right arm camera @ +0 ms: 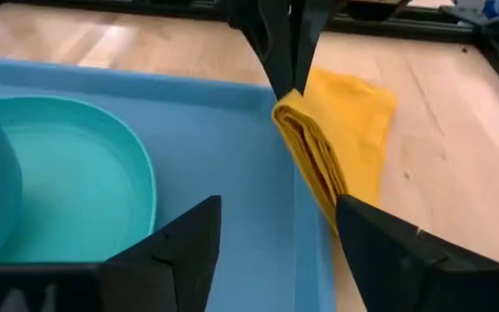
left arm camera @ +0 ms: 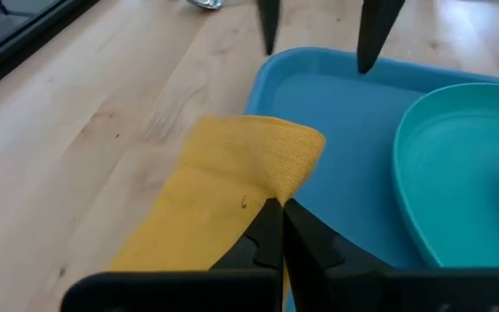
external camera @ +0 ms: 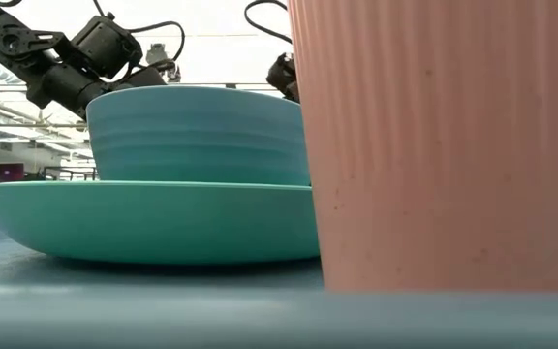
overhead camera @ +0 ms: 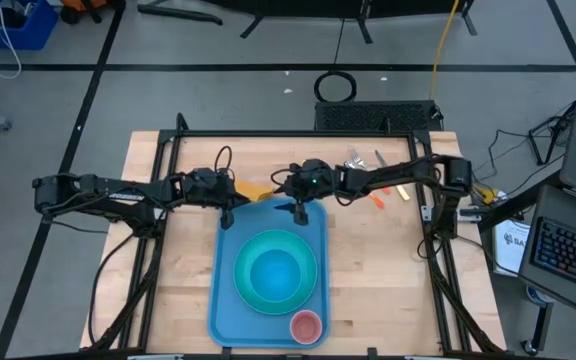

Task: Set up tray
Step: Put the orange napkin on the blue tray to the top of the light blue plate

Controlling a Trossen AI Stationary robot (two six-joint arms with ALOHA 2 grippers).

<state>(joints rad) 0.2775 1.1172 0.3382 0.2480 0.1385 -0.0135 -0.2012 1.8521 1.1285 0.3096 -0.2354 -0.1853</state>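
The light-blue tray [overhead camera: 225,295] lies mid-table and carries a turquoise plate [overhead camera: 244,262], a blue bowl [overhead camera: 275,272] on the plate, and a pink cup [overhead camera: 306,326] in its near right corner. A folded orange-yellow napkin [right arm camera: 353,130] is held up at the tray's far left corner, partly over the rim [right arm camera: 306,217]. My left gripper [left arm camera: 281,221] is shut on the napkin [left arm camera: 223,199]. My right gripper [right arm camera: 275,247] is open and hovers above the tray's far end [right arm camera: 223,130], just right of the napkin, touching nothing. My left gripper pinches the napkin between its two fingers at the folded edge [right arm camera: 291,102] that faces the tray. Several layers show in the fold. The fingers [right arm camera: 288,43] slant in from the left. The held edge is raised over the tray's rim, and the rest is off the table too.
Cutlery [overhead camera: 363,160] and orange pieces [overhead camera: 379,198] lie on the wood at the table's far right. A black frame [overhead camera: 298,133] runs along the far edge. The cup [external camera: 434,145] fills much of the low view, with the bowl [external camera: 197,136] and plate [external camera: 153,218] behind it.
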